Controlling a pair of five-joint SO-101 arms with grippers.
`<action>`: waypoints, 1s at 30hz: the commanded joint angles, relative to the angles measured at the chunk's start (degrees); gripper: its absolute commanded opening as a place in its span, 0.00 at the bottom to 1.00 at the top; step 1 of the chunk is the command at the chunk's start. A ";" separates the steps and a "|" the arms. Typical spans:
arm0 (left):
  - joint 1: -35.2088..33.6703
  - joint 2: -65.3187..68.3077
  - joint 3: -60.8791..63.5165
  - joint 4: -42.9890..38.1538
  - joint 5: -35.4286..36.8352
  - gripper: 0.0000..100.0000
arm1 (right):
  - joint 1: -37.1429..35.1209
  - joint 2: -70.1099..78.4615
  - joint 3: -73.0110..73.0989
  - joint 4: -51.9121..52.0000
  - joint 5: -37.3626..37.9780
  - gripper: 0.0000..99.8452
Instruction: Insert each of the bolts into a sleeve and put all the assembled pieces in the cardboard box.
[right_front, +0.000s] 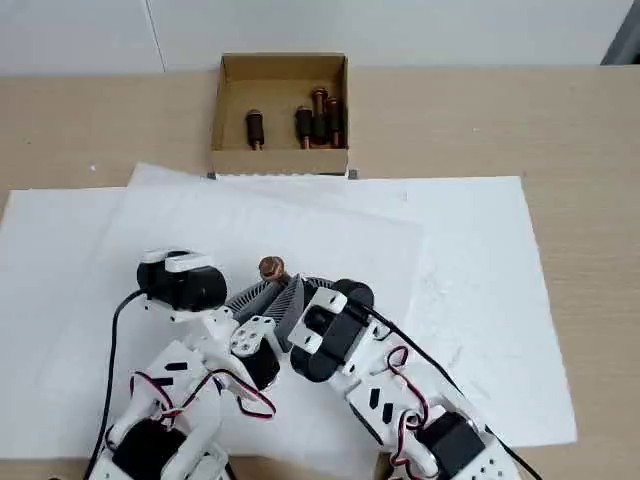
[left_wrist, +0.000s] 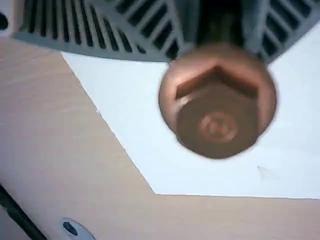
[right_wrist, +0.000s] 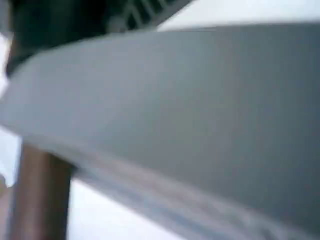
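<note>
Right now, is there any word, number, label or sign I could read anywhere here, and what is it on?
No text here can be read.
Bolt head: a small round raised mark at its centre, too blurred to read.
Cardboard box: plain walls, no print to be seen.
White paper: blank.

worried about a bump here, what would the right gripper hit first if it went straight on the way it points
The bolt, held in the left gripper, sits right ahead of the right gripper in the high view, so it would probably meet that first; depth is unclear.
</note>
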 joint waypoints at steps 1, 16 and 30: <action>0.97 -0.09 0.31 0.62 -0.79 0.11 | -0.48 -1.01 -0.79 -1.89 0.44 0.00; -7.38 -0.09 -6.46 0.79 -6.86 0.17 | -0.48 -1.01 -0.44 -1.89 0.44 0.00; -22.95 -0.18 -2.77 3.87 -13.27 0.01 | 1.80 -1.01 -0.62 -1.89 0.26 0.00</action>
